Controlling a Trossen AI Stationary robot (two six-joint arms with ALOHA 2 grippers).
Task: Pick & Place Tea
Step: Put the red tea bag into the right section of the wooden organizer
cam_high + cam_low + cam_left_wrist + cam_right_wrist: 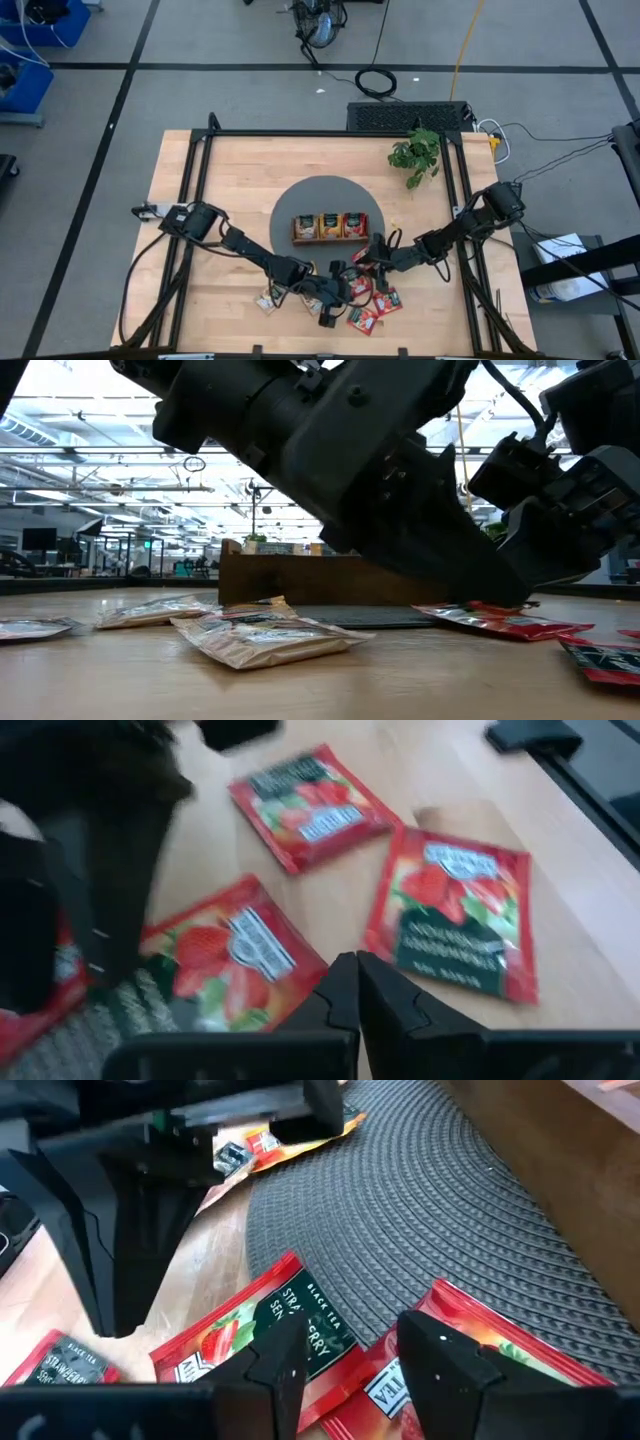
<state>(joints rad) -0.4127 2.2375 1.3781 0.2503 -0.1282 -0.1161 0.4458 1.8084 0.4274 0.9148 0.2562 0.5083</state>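
Several red tea sachets lie flat on the wood near the table's front edge, right of centre. Three show in the left wrist view, for instance. My left gripper is shut, low among them, its tips beside a red sachet. My right gripper stands open just above two red sachets that lie on the grey mat's near right edge. Tan sachets lie farther left. The wooden tray on the mat holds more sachets. My left gripper's shut fingertips come slanting down from the table's left, right beside the corner of a red sachet that lies flat on the wood. I cannot tell whether they touch it.
A small green plant stands at the table's far right. An orange sachet lies at the mat's edge beyond the left arm. The two arms meet close together at the front. Bare wood lies to the left and behind the mat.
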